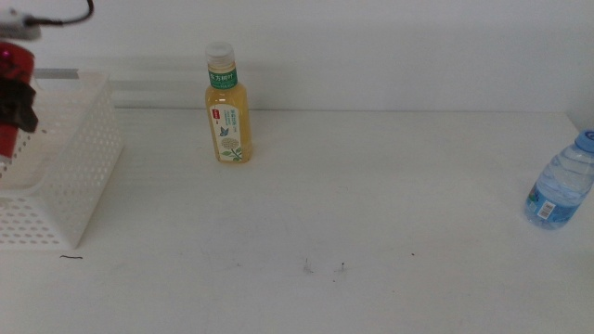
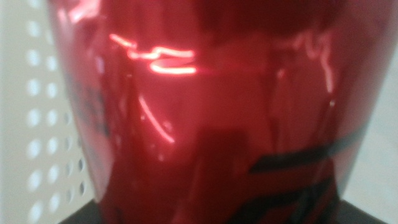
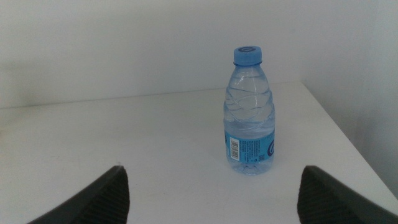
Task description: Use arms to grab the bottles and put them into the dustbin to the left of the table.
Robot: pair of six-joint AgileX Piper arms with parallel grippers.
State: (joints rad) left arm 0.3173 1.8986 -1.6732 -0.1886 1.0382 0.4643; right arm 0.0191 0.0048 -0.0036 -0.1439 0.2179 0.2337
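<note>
**Red can over the basket, two bottles standing on the table**

Nearest, bare white table (image 1: 371,278) with a few dark specks. No right arm in the middle view; its wrist camera shows the right gripper (image 3: 211,193) with jaws spread wide and nothing between them, facing the water bottle (image 3: 249,112). That bottle: small, clear, ribbed, blue cap, blue label with a barcode. It stands upright near the table's right edge.

Further back, left of centre, the yellow drink bottle (image 1: 225,104) stands upright: white cap, green neck band, pale label with a leaf print.

At the far left, the white dustbin (image 1: 88,158), sides pierced with round holes. Above its opening the left gripper (image 1: 17,107) carries the red can (image 2: 211,112). Glossy deep red, black markings low down, filling the wrist view. Jaws appear clamped on it, though only dark edges show.
</note>
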